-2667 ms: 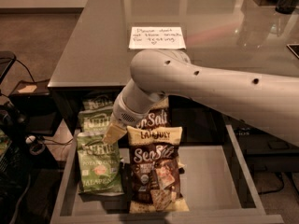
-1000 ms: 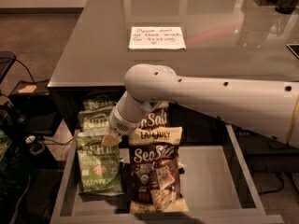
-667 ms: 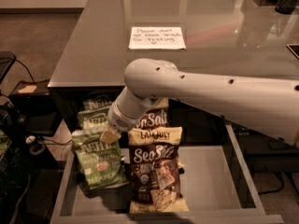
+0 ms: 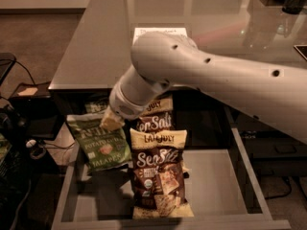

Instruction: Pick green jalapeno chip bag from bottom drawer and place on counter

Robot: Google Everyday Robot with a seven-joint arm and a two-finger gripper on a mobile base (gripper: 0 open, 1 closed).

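My gripper point(image 4: 111, 122) is at the end of the white arm, over the left side of the open bottom drawer point(image 4: 213, 183). It is shut on the top edge of the green jalapeno chip bag point(image 4: 101, 146). The bag hangs tilted, lifted off the drawer floor and overlapping the drawer's left wall. The glossy dark-grey counter point(image 4: 91, 47) lies behind and above the drawer. Its white note point(image 4: 160, 31) is partly hidden by my arm.
Two brown-and-cream Sea Salt bags point(image 4: 159, 176) point(image 4: 154, 120) lie down the drawer's middle. Another green bag point(image 4: 96, 107) shows at the drawer's back left, under the counter edge. Cables and dark items point(image 4: 19, 143) lie on the floor to the left.
The arm has risen and the green bag has come up off the drawer floor, tilting and shifting slightly left. The brown bags have not moved.
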